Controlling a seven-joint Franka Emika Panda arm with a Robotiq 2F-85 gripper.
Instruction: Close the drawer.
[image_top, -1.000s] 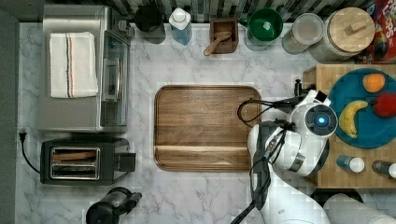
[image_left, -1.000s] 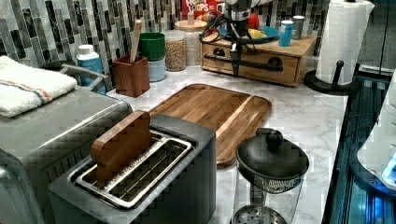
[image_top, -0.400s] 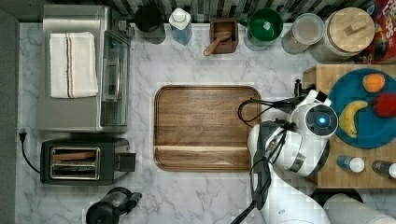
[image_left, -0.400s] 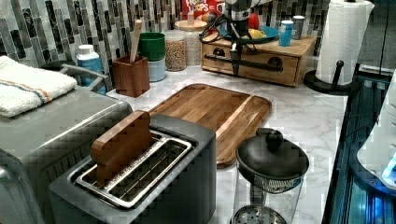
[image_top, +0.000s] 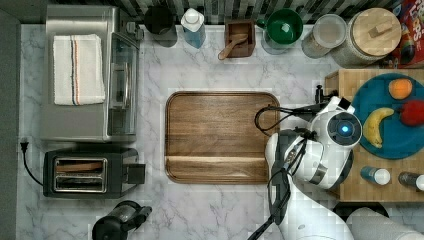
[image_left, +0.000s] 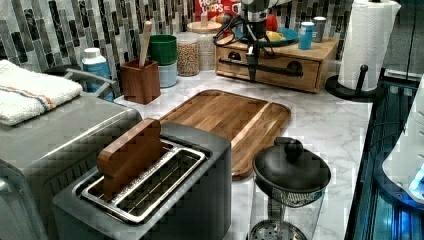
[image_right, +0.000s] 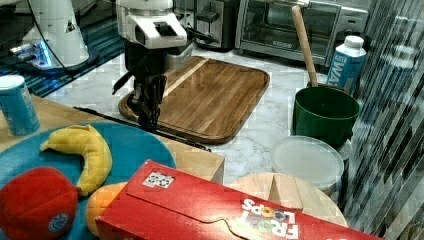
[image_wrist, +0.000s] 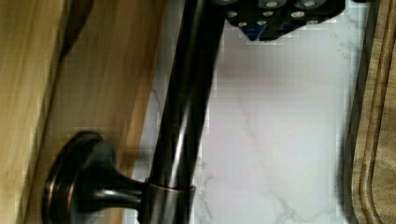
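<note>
Brushed metal up front in the left view: the toaster (image_left: 150, 200) sits nearest the camera with a wooden slab (image_left: 130, 157) stuck in one slot. Just to the left view's right of it is a glass jar with a black lid (image_left: 291, 172). Past those, the brown cutting board (image_left: 235, 117) lies flat on the marble counter (image_left: 330, 125).

Behind the board is what I care about. The drawer (image_left: 272, 58) sits in the bamboo box at the far side of the counter, under the blue plate (image_left: 285, 36) with the fruit. From this angle its front looks about level with the box, though I can't judge a small gap. Its black bar handle (image_left: 285, 71) runs across the front.

The gripper (image_left: 251, 75) hangs straight down in front of that handle, towards its end on the left view's left. The fingers look pinched together with nothing between them. In the wrist view the fingertips (image_wrist: 285, 18) are right beside the bar, on the counter side of it and not wrapped around it. I can't tell if they actually touch.

Farthest back are the canisters and a cereal box (image_left: 220, 7) along the tile wall.
</note>
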